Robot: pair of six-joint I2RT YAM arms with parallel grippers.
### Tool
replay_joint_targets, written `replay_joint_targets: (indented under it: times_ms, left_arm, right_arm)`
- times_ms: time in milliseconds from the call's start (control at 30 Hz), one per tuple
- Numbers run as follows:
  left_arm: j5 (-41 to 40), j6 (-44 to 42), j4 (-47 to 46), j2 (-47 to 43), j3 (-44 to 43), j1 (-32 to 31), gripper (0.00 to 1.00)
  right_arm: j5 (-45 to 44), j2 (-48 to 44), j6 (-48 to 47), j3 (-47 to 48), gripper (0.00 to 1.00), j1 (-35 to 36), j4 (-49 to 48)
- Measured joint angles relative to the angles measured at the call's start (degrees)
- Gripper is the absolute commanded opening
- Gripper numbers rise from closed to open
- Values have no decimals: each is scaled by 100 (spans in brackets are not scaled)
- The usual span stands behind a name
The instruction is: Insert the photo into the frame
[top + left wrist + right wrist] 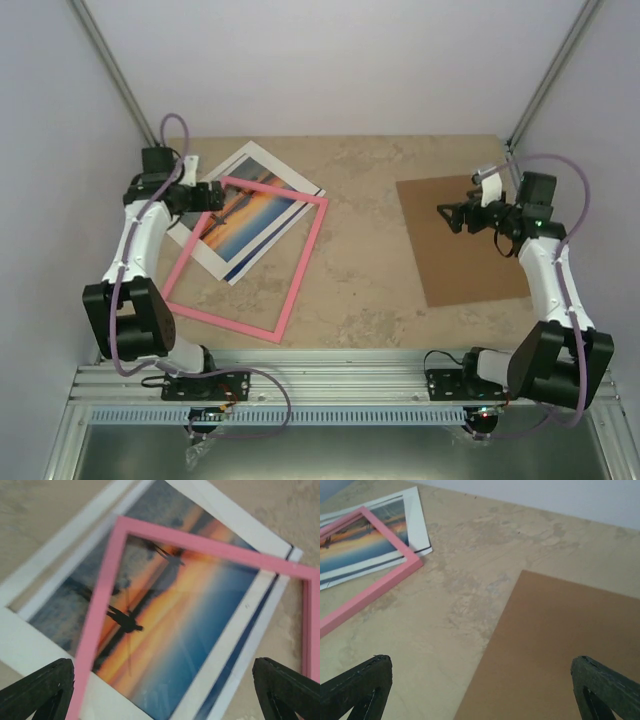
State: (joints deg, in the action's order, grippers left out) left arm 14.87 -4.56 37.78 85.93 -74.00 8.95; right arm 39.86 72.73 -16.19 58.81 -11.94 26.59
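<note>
The photo (pixel 255 210), an orange sunset over blue water with a white border, lies face up at the far left of the table. The pink frame (pixel 306 262) lies flat across it at an angle, its far corner covering part of the print. My left gripper (pixel 214 198) hovers over the photo's left part, open and empty. In the left wrist view the photo (pixel 200 625) and the frame (pixel 100 605) fill the space between my fingers (pixel 42 690). My right gripper (pixel 447 216) is open and empty above the brown cardboard sheet's left edge.
The brown cardboard sheet (pixel 465 240) lies flat at the right; it also shows in the right wrist view (pixel 565 645). The frame (pixel 370 592) and photo (pixel 417 520) show at that view's top left. The enclosure's walls and posts bound the stone-patterned table (pixel 370 290).
</note>
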Motion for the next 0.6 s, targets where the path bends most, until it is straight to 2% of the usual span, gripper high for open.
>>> replay_joint_targets:
  times_ms: [267,600]
  left_arm:
    - [-52,-295,-50,7,544,-1062,99]
    - [-483,-461,-216,673,686,-3209,99]
  right_arm:
    - [-157,-809,111,-1226,98,332,-726]
    - [-289,-1530,101,-1753,98,461,-1305]
